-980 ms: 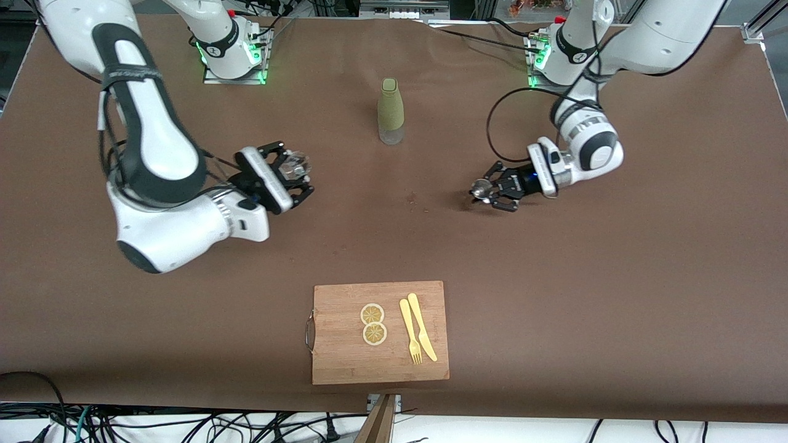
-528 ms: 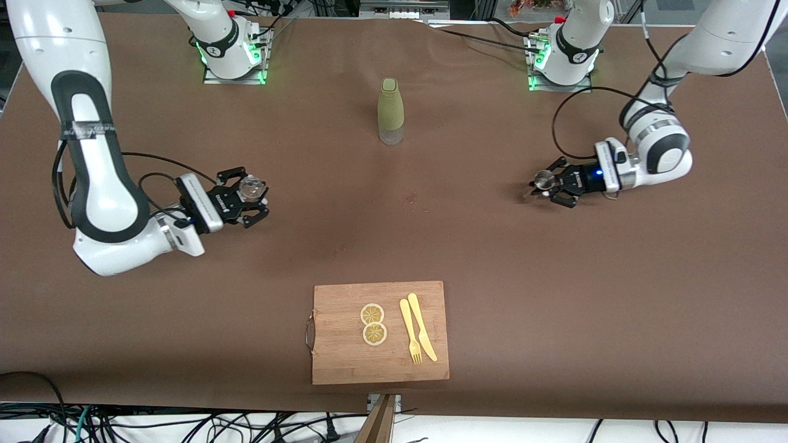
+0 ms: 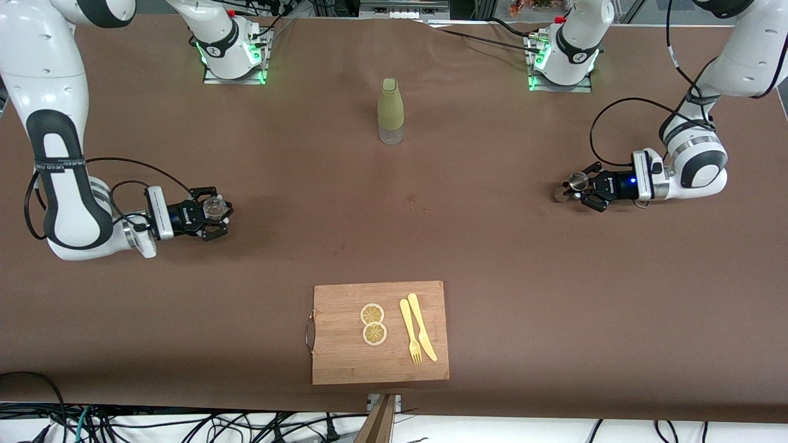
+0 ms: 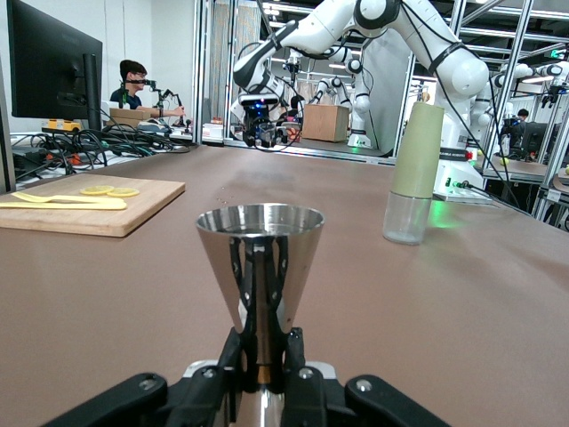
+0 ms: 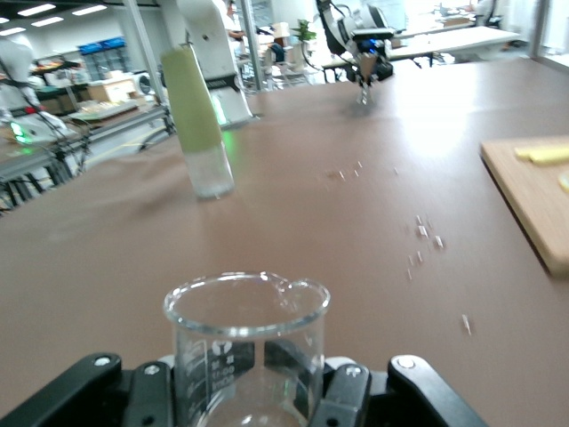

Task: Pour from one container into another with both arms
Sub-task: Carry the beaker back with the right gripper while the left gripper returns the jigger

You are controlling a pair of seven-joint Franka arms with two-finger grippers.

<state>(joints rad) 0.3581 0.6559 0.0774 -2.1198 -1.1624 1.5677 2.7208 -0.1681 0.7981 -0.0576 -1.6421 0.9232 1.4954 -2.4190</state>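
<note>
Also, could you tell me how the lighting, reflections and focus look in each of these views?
Front view: even lighting, soft shadows under both grippers, green glow at the arm bases. Left wrist view: the steel cup mirrors the fingers gripping it. Right wrist view: the glass beaker shows pale rim highlights; the background lab looks soft.

Bottle (image 3: 391, 111) upright on the desk (image 3: 554, 295), midway between the two ends, near the edge where the arm bases stand. Board (image 3: 380, 332) flat at the desk edge nearest the front camera, also midway between the ends, well apart from the bottle. On the board: two slices (image 3: 373, 323) touching, one nearer the camera than the other; fork (image 3: 410, 339) and knife (image 3: 422, 335) side by side just beside the slices, toward the left arm's end.

Right tool (image 3: 212, 210) with beaker (image 3: 215, 206) toward the right arm's end. Left tool (image 3: 585, 184) with jigger (image 3: 577, 181) toward the left arm's end. Bottle and board lie between them.
</note>
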